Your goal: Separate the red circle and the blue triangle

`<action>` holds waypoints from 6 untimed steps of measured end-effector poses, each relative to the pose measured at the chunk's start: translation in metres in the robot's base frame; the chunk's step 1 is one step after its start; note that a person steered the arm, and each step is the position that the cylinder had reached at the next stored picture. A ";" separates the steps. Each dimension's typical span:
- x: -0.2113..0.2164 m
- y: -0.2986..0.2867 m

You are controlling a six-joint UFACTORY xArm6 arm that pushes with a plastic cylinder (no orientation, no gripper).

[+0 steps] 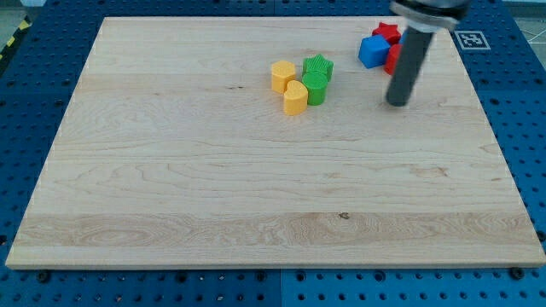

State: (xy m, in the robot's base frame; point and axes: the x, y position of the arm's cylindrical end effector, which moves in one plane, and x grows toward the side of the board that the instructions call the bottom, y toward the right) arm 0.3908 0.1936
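A blue block [371,52], its shape hard to make out, sits near the view's top right of the wooden board [213,188]. A red block [392,59] touches its right side and is mostly hidden behind my rod, so I cannot tell its shape. A red star-like block [386,32] lies just above them. My tip [397,103] rests on the board just below and slightly right of the blue and red blocks, apart from them.
To the left, at the top centre, there is a tight cluster: a yellow block [283,75], a yellow heart [295,98], a green star [319,66] and a green round block [315,89]. A white marker tag [470,38] lies off the board's top right corner.
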 end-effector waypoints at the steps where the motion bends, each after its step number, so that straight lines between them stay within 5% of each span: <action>1: -0.004 0.045; 6: -0.083 0.021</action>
